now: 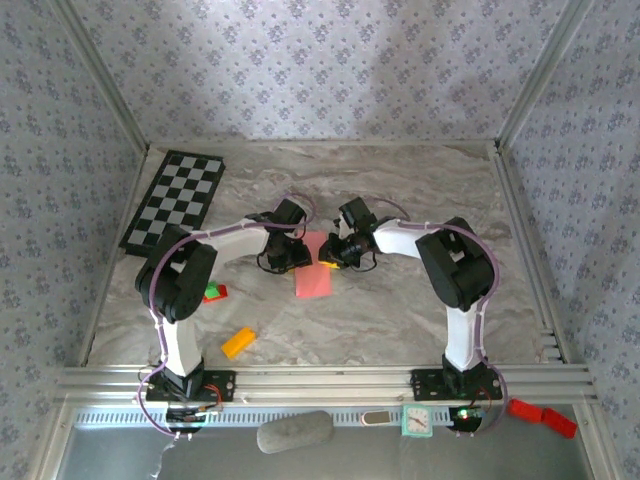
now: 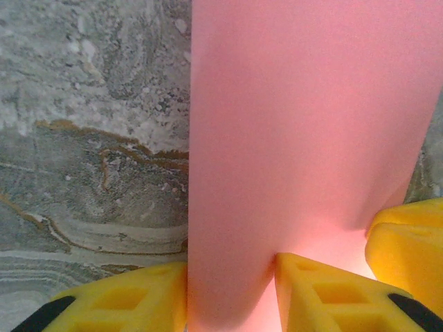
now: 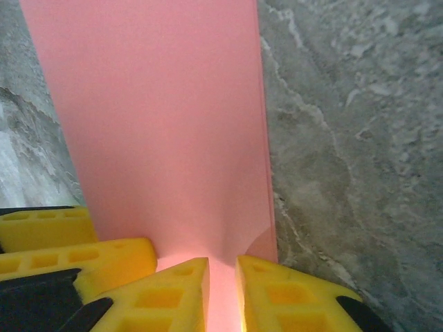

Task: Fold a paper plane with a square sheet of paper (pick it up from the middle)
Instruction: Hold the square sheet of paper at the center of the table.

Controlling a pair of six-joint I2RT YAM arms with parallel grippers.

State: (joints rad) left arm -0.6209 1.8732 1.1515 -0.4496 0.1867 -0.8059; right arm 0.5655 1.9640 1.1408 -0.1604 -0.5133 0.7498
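Top view. You work on a worktop [image 1: 400, 310] with a marbled grey and beige face, matt and flat. Papered walls [image 1: 330, 70] with a small floral print close it in on the left, far and right sides. A ribbed aluminium rail [image 1: 330, 380] carries both arm bases and marks the near edge.

A black-and-white chequered board [image 1: 175, 198] lies flat in the far left corner. A small red-and-green block [image 1: 215, 293] sits beside the left arm, and a small orange block [image 1: 238, 342] lies nearer you. A wide stretch of bare marble lies in the middle, between the two arms and nearer you than the sheet.

The square sheet of paper [image 1: 313, 275] is thin, smooth and salmon-pink. It lies at the centre of the worktop between the two arms. The left tool [image 1: 297, 256] meets it from the left and the right tool [image 1: 326, 258] from the right, close together over its far part.

Wrist views. Your left tool's yellow ribbed fingers [image 2: 118, 304] stand moderately apart with the sheet showing in the gap. You cannot tell whether they press it. Your right tool's fingers [image 3: 284, 297] are drawn to a narrow slot on the sheet, which puckers at their tips.
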